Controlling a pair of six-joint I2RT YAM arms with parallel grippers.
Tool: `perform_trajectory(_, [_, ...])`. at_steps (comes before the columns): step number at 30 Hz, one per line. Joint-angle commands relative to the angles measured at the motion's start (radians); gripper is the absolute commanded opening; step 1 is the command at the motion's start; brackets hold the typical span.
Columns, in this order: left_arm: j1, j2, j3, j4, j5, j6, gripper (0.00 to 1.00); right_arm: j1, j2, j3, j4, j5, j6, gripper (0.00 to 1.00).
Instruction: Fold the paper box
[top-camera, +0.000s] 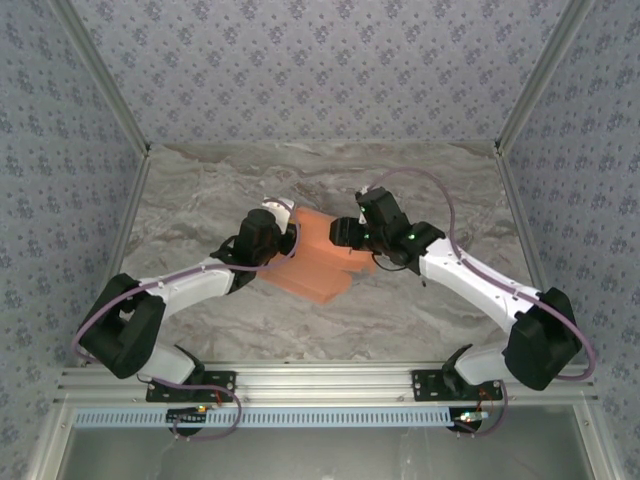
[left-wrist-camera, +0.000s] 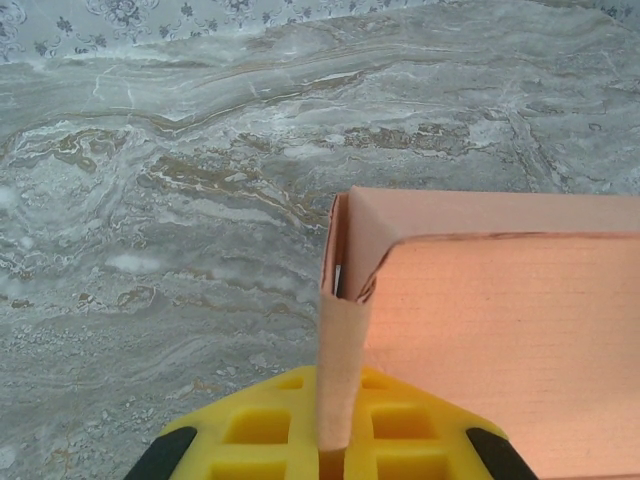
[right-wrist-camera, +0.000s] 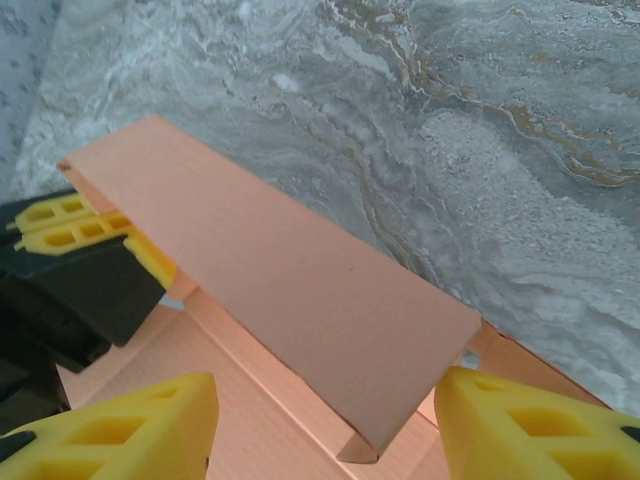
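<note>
At the near edge of the desk, the two arm bases sit on a metal rail, and both arms reach inward to meet over the middle. Just beyond them lies the paper box, salmon-orange, resting on the marbled surface between the two wrists, partly folded, with its long axis running diagonally.

The left gripper is closed tight on a narrow upright side strip of the box, the card pinched between its yellow fingers. That strip meets a raised end wall at a corner, with the box floor spreading to the right.

The right gripper stands open, its yellow fingers well apart and holding nothing. A long flap of the box rises tilted between and just ahead of them.

Farther back the desk is bare marble up to the patterned blue-grey walls.
</note>
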Motion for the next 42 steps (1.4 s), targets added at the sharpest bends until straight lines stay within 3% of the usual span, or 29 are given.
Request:
perform_trajectory(1, [-0.003, -0.035, -0.003, 0.026, 0.016, -0.003, 0.01, -0.004, -0.036, -0.037, 0.174, -0.034, 0.113, 0.59])
perform_trajectory(11, [-0.005, -0.031, -0.007, 0.029, -0.004, -0.005, 0.02, -0.013, -0.098, -0.176, 0.377, -0.005, 0.247, 0.49])
perform_trajectory(23, [-0.005, -0.04, 0.012, -0.013, -0.08, -0.051, 0.02, 0.041, -0.225, -0.125, -0.081, 0.18, 0.028, 0.63])
perform_trajectory(26, [-0.005, -0.045, 0.014, -0.018, -0.087, -0.064, 0.02, 0.067, -0.241, -0.135, -0.136, 0.178, 0.015, 0.64])
perform_trajectory(34, [-0.005, -0.065, 0.012, -0.027, -0.084, -0.068, 0.02, 0.121, -0.178, -0.199, 0.003, 0.092, 0.1, 0.68])
perform_trajectory(42, [-0.004, -0.08, 0.008, -0.033, -0.088, -0.063, 0.02, 0.14, -0.145, -0.221, 0.058, 0.128, 0.199, 0.69])
